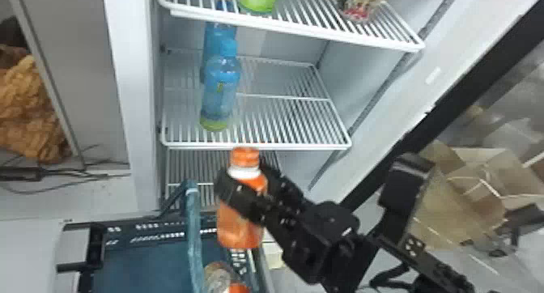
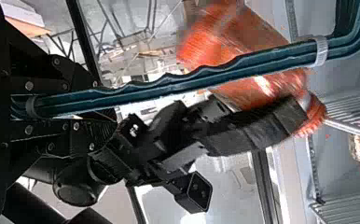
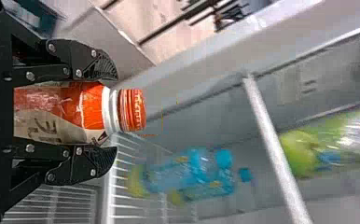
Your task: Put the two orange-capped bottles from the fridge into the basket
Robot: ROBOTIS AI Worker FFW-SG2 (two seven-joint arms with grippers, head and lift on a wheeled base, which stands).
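In the head view my right gripper (image 1: 247,189) is shut around an orange-capped bottle (image 1: 239,227), held upright in front of the fridge, overlapping the back right part of the teal basket (image 1: 141,264). A second bottle with an orange cap (image 1: 220,277) lies in the basket at the bottom edge. The right wrist view has my right gripper (image 3: 114,113) around the held bottle (image 3: 92,106), just below its cap. In the left wrist view my left gripper (image 2: 104,105) is shut on the basket handle (image 2: 178,83), with the held bottle (image 2: 257,88) passing behind that handle.
Two blue bottles (image 1: 220,85) stand on the fridge's middle shelf (image 1: 259,145). A green-bottomed container (image 1: 259,1) sits on the upper shelf (image 1: 299,29). Cardboard boxes (image 1: 477,162) are at the right, beyond the dark door edge (image 1: 376,170).
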